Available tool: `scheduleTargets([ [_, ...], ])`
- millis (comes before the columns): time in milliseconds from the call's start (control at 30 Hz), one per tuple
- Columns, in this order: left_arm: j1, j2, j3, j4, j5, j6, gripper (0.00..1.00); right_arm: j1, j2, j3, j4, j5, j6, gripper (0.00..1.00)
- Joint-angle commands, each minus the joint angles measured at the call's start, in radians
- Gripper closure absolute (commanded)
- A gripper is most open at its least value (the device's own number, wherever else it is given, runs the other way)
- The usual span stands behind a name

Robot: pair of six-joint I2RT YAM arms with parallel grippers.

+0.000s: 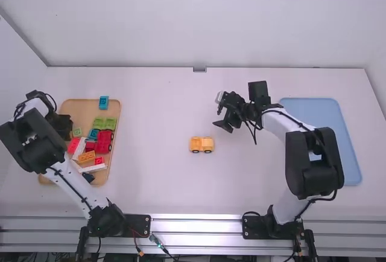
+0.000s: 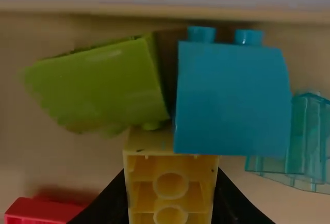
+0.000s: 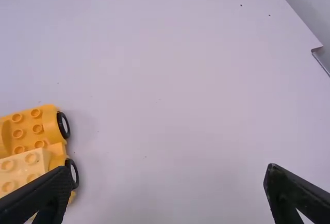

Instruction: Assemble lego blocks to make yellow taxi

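1. Over the wooden tray (image 1: 79, 106) at far left, the left gripper (image 2: 171, 182) appears clamped on a yellow block (image 2: 171, 164), its hollow, tubed side facing the wrist camera. A lift could snag or twist it, as a green block (image 2: 100, 82) and a blue block (image 2: 234, 97) crowd its end; a knock there might tip it in the grip and spoil the later fit.

2. The yellow block's long axis appears to run in line with the fingers, toward those neighbors.

3. At mid-table, the wheeled yellow car (image 1: 202, 145) lies lengthwise from left to right, two wheels facing the arms' bases; which end is the nose cannot be told. A pale yellow block (image 3: 20, 170) sits on it. Pressed off-center, the car could roll.

4. Beyond the car and slightly right, the right gripper (image 1: 219, 111) has its fingers wide apart, holding nothing. Lowered carelessly, it could bump the car.
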Motion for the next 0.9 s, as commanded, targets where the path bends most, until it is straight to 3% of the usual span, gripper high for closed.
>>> scheduleTargets([
  [0, -0.006, 0.014, 0.022, -0.043, 0.003, 0.008, 0.82, -0.002, -0.018, 0.015, -0.005, -0.01, 0.006, 0.01],
  [333, -0.006, -0.105, 0.113, -0.12, 0.058, 0.119, 0.91, 0.002, -0.018, 0.015, 0.008, -0.043, 0.013, 0.01],
  [500, -0.016, -0.245, 0.056, -0.119, 0.064, 0.168, 0.92, 0.002, -0.018, 0.018, 0.142, -0.124, 0.279, 0.01],
  [633, -0.063, -0.4, -0.074, -0.021, 0.156, 0.277, 0.94, 0.019, -0.018, 0.019, 0.299, -0.182, 0.491, 0.01],
  [833, -0.196, -0.66, -0.425, 0.393, 0.566, 0.559, 0.88, 0.08, -0.01, 0.019, 0.518, -0.199, 0.713, 0.01],
  [867, -0.196, -0.66, -0.425, 0.393, 0.566, 0.559, 0.88, 0.08, -0.01, 0.019, 0.518, -0.199, 0.713, 0.01],
])
